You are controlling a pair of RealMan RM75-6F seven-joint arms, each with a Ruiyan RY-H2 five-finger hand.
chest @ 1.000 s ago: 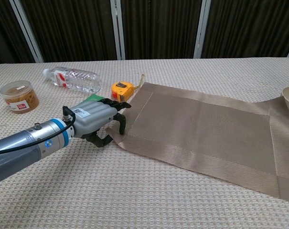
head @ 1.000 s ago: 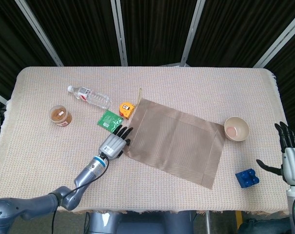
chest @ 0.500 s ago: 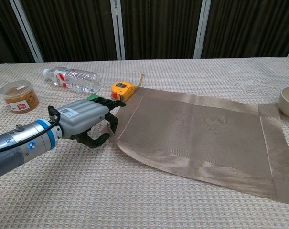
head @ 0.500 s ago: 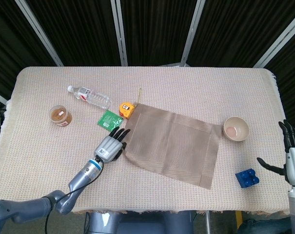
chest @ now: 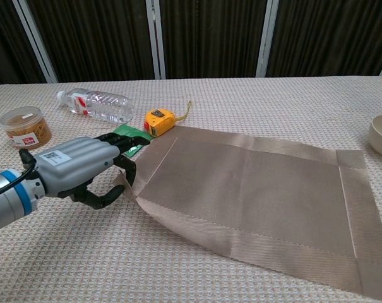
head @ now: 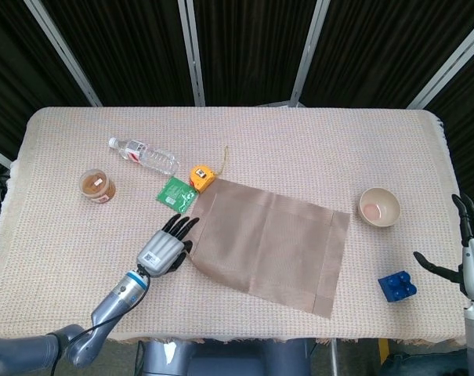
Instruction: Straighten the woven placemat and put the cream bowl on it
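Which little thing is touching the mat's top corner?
The yellow tape measure, right at the woven placemat's far corner; the green packet lies just beside it, apart.

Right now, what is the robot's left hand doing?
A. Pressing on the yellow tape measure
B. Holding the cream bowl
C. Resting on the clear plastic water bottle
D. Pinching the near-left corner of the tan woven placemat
D. In the chest view the left hand pinches the lifted near-left corner of the tan woven placemat; the cream bowl sits apart on the table, off the mat.
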